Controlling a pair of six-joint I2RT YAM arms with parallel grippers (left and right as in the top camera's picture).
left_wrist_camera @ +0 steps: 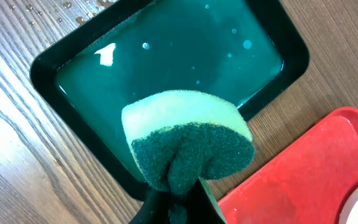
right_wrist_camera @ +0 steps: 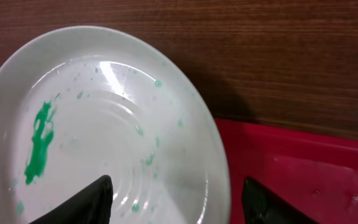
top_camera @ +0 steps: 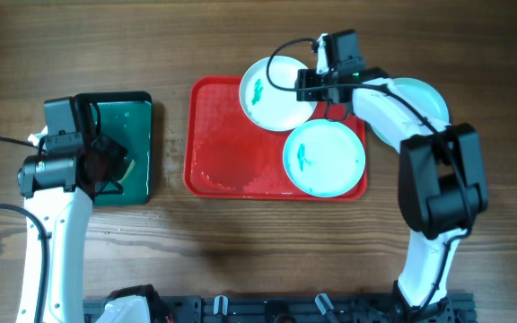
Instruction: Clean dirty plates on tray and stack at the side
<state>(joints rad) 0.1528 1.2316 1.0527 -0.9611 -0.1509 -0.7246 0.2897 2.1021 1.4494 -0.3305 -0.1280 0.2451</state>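
The red tray (top_camera: 223,152) lies mid-table. A white plate (top_camera: 272,94) with a teal-green smear sits at its far edge; it fills the right wrist view (right_wrist_camera: 104,137). A pale aqua plate (top_camera: 324,157) with a smear lies on the tray's right part. A second aqua plate (top_camera: 423,97) lies on the table right of the tray, partly hidden by my right arm. My right gripper (top_camera: 317,85) is open, its fingers (right_wrist_camera: 176,208) either side of the white plate's right rim. My left gripper (top_camera: 115,166) is shut on a yellow-and-green sponge (left_wrist_camera: 188,143) above the dark green tray.
A dark green tray (top_camera: 142,108) holding soapy water (left_wrist_camera: 166,56) stands left of the red tray. The red tray's corner (left_wrist_camera: 303,180) shows in the left wrist view. Water drops lie on the wood beside the green tray.
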